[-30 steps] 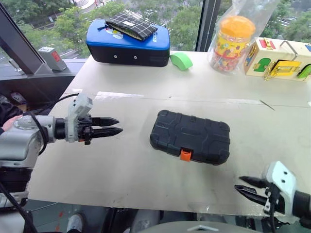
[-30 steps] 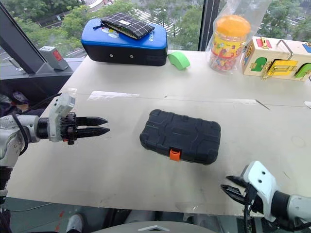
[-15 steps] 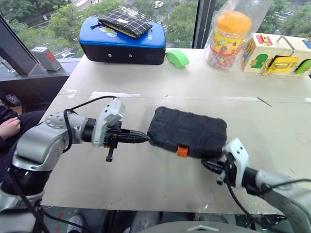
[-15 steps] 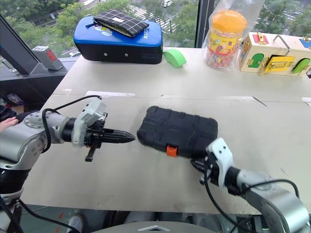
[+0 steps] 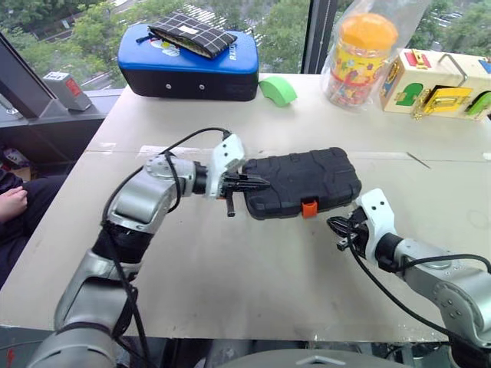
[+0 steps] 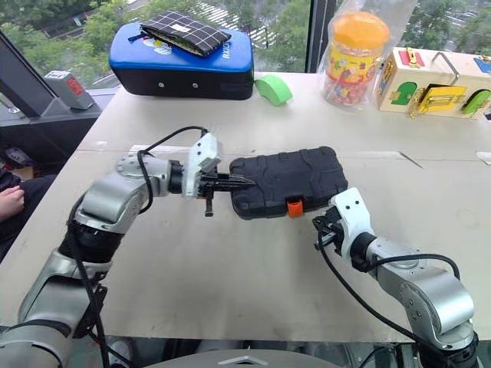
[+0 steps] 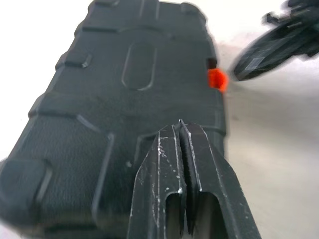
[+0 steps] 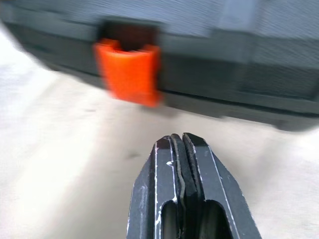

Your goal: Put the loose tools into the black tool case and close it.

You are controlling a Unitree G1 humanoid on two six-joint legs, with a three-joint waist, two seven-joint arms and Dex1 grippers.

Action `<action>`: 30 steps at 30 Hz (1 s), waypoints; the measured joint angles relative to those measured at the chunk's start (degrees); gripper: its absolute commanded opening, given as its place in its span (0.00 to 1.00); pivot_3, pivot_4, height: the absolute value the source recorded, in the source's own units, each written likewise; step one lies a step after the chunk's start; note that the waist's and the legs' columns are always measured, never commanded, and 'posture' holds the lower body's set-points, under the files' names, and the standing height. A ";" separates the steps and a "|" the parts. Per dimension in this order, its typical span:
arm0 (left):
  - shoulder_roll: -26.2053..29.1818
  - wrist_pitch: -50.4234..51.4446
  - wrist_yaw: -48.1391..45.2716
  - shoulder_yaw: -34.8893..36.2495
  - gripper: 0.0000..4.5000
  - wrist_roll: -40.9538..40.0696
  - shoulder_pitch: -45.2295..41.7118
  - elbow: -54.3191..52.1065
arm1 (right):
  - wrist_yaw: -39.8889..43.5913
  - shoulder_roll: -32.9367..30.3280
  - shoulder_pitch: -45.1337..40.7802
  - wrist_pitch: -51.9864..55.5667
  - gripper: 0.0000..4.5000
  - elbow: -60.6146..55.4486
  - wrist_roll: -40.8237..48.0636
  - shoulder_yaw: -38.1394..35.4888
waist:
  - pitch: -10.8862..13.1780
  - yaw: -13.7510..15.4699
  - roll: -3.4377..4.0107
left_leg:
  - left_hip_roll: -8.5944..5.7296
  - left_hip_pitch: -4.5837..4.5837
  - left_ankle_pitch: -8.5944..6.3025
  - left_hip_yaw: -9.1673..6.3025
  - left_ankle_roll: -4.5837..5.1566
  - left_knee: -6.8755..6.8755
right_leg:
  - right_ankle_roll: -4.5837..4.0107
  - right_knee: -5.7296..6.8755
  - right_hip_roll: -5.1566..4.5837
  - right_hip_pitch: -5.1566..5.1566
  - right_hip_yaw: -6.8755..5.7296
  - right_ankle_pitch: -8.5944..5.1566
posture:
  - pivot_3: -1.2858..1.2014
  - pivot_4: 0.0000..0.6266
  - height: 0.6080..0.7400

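**Closed case between two shut tools**

At the middle of the worktop (image 5: 230,307), the left tool (image 5: 259,183) has its two fingers pressed together, holding nothing, with the tips over the left end of the case (image 5: 303,182); whether they touch the ribbed lid cannot be told. The right tool (image 5: 335,227) is likewise fully closed and empty, lying low just off the case's near right corner and pointing toward its front edge, apart from it. The case lies flat with its lid up, turned slightly askew on the worktop. Its orange latch (image 5: 309,208) sits on the near edge, between the two tools, closer to the right one.

Along the far edge of the worktop stand a blue-topped case (image 5: 196,65) carrying a checked pouch (image 5: 192,37), a green object (image 5: 277,90), a bagged orange-lidded jar (image 5: 359,61) and a wooden latch board (image 5: 437,84). A person's hand (image 5: 11,205) shows beyond the worktop's left edge.
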 measured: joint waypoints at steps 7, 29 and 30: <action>-3.55 -9.66 -3.05 -3.80 0.01 7.09 -4.19 9.05 | -0.45 0.83 -3.42 1.13 0.00 2.39 -0.13 4.61 | -0.13 0.91 0.11 | -0.03 0.17 0.00 -0.17 0.00 0.27 | 0.00 0.07 0.00 0.32 -0.15 0.00 | 0.52 0.24 1.00; -5.61 -12.42 -4.41 -2.55 0.01 10.08 -3.59 10.55 | -1.12 3.32 -8.35 0.13 0.00 7.52 -1.61 7.19 | -0.27 1.06 0.25 | -0.15 0.18 0.01 -0.58 -0.01 0.37 | 0.01 0.07 -0.12 0.55 -0.58 0.00 | 0.52 0.24 1.00; -5.75 -12.42 -4.34 -2.38 0.01 10.28 -3.43 10.41 | -1.24 3.33 -8.39 0.13 0.00 7.56 -1.68 7.19 | -0.27 1.06 0.26 | -0.15 0.18 0.01 -0.58 -0.01 0.37 | 0.01 0.07 -0.12 0.55 -0.58 0.00 | 0.52 0.24 1.00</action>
